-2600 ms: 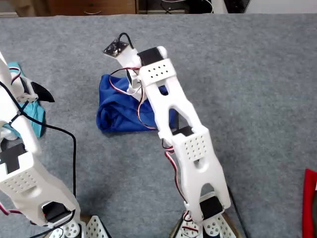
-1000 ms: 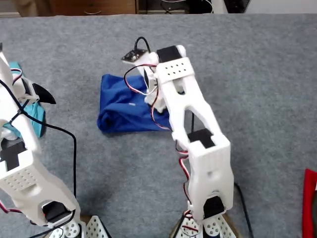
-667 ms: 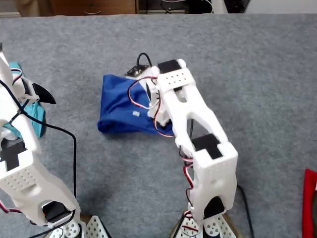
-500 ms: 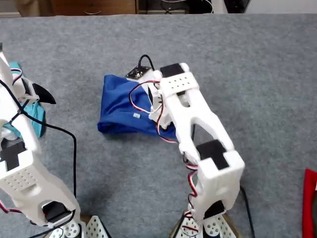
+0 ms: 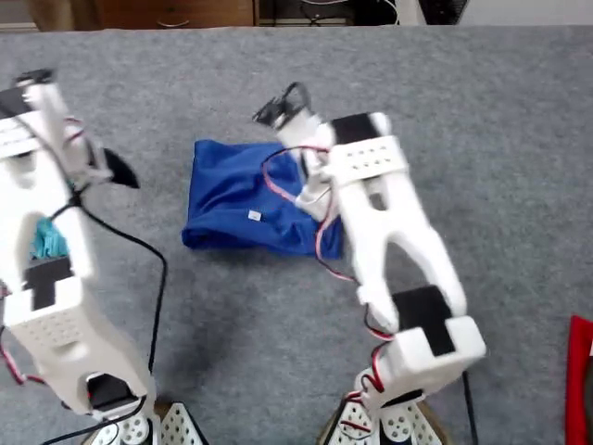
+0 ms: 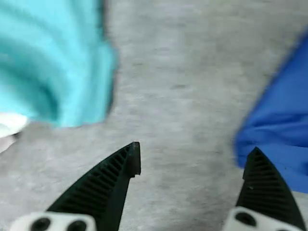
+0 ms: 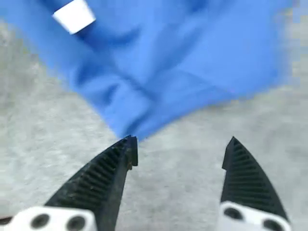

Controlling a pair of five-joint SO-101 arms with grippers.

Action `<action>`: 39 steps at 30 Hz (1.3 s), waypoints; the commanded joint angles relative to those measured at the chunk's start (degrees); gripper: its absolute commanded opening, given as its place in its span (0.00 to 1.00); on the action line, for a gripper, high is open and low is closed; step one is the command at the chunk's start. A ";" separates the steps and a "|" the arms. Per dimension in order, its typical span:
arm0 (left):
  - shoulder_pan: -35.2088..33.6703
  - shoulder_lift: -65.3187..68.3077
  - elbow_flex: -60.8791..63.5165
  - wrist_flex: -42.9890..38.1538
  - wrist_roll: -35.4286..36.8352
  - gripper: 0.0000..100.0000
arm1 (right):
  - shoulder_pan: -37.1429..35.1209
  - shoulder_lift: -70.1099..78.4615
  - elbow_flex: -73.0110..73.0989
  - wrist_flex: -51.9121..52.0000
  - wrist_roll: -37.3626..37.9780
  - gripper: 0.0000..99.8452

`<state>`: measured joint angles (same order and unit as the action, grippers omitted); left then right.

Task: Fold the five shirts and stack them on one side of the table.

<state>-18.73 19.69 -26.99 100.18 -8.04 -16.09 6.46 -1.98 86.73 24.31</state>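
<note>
1. The white right arm (image 5: pixel 380 213) leans from the lower middle of the high view over the right edge of the rumpled blue cloth shirt (image 5: pixel 232 199) at centre. The white left arm (image 5: pixel 46 278) stands along the left edge.
2. The right gripper (image 7: pixel 183 139) is spread wide and empty, over the shirt's edge.
3. The left gripper (image 6: pixel 195 149), also spread and empty, hangs between the blue shirt and a turquoise cloth shirt (image 6: pixel 48 62).
4. The blue shirt's small white tag (image 7: pixel 73 16) is unreadable.

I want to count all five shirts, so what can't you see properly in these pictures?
High view: the teal shirt is mostly hidden behind the left arm.
High view: a red thing is cut off by the picture's edge; shirt or not, I cannot tell.
High view: the right arm covers part of the blue shirt.
Left wrist view: the teal shirt runs off the edge.
</note>
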 commanded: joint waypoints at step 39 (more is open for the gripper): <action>15.21 43.74 -50.29 -8.44 7.74 0.10 | 10.59 36.88 -59.65 12.13 -3.60 0.24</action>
<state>-2.37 64.26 -74.55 92.26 -0.57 -4.57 43.65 -58.77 98.51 21.14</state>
